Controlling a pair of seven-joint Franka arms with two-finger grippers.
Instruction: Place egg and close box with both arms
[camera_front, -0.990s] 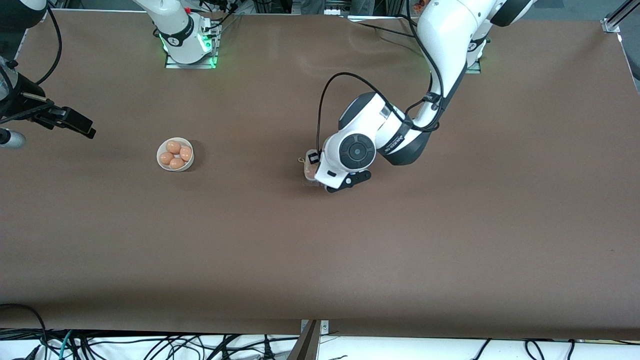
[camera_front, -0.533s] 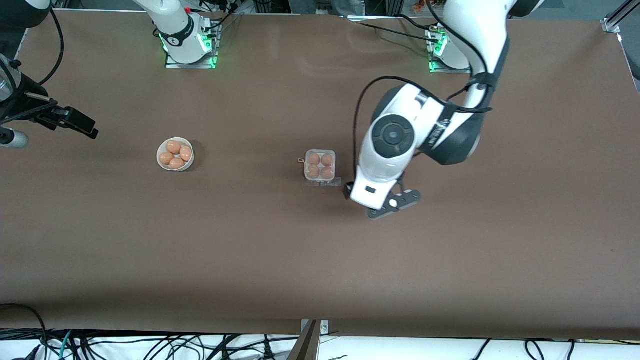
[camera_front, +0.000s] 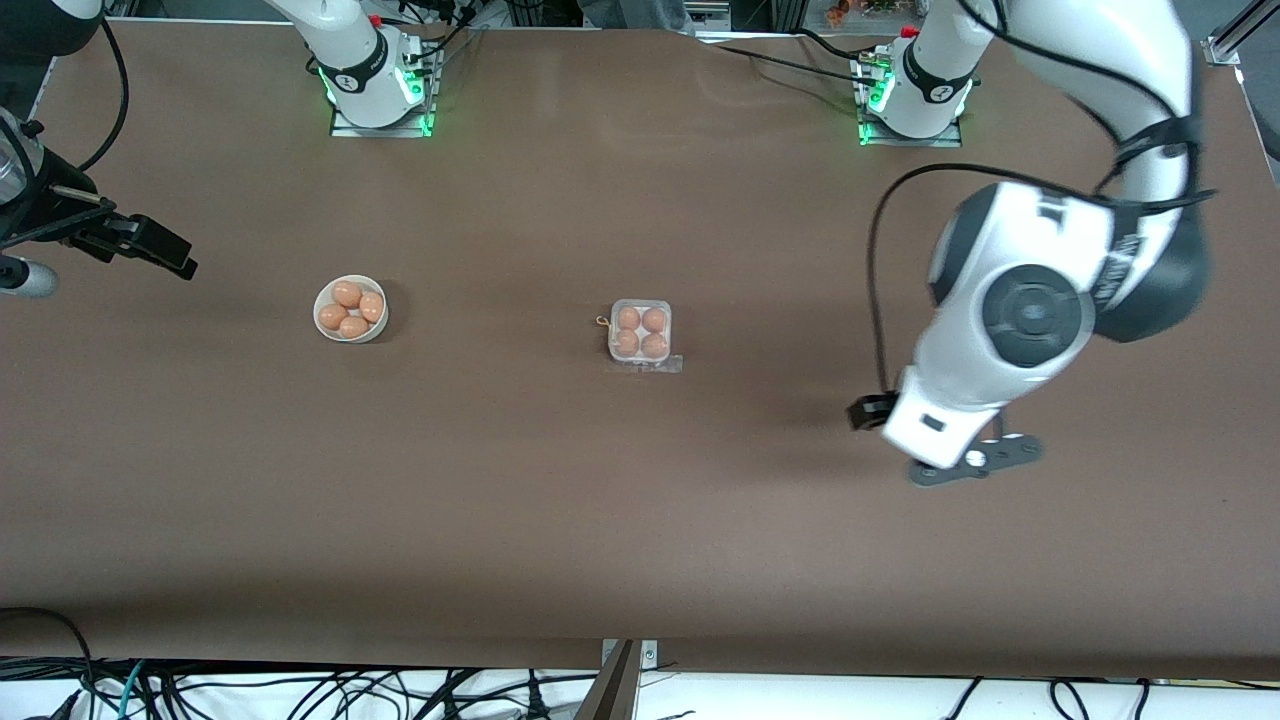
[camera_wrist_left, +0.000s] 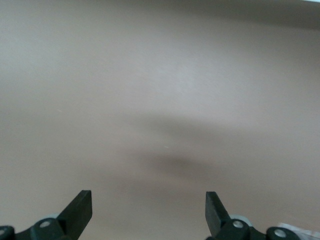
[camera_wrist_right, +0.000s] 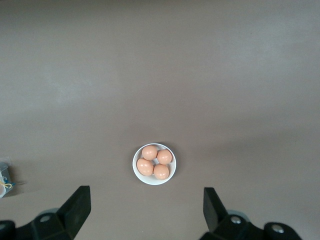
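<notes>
1. Box (camera_front: 641, 333) is sitting mid-table w/ four eggs (camera_front: 640, 331) filling its cells; lid looks down, though the clear plastic makes that hard to confirm.
2. Left gripper (camera_front: 955, 462) is hanging over bare table toward the left arm's end, well apart from the box, jaws wide open, holding nothing.
3. Right gripper (camera_wrist_right: 145, 212) is waiting high over the white bowl (camera_front: 350, 309) of four spare eggs, jaws open & empty.
4. Risk: if the lid isn't latched it could be springing back up; any re-press w/ one arm alone may slide the light box.
</notes>
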